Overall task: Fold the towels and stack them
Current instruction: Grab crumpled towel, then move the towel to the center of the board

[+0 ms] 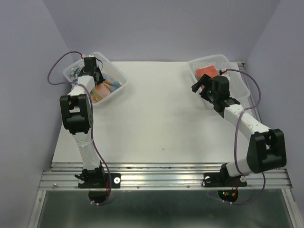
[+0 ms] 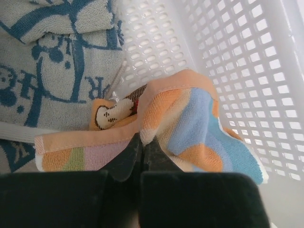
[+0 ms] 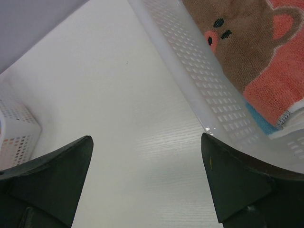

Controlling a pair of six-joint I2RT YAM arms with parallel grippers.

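My left gripper (image 2: 142, 140) reaches down into the left basket (image 1: 116, 71) and is shut on a raised fold of an orange, blue and pink towel (image 2: 190, 123). From above, that towel (image 1: 107, 88) shows beside the gripper (image 1: 96, 78). A grey towel with a dark blue pattern (image 2: 47, 71) lies behind it. My right gripper (image 3: 146, 137) hangs open over bare table just left of the right basket (image 3: 190, 61), with nothing between its fingers. In that basket lies a coral towel with a brown bear print (image 3: 256, 52), which looks red-orange from above (image 1: 206, 71).
Both white perforated baskets stand at the back corners of the white table (image 1: 156, 114). The left basket's wall (image 2: 237, 57) rises close to the right of the held towel. Purple walls enclose the table on three sides.
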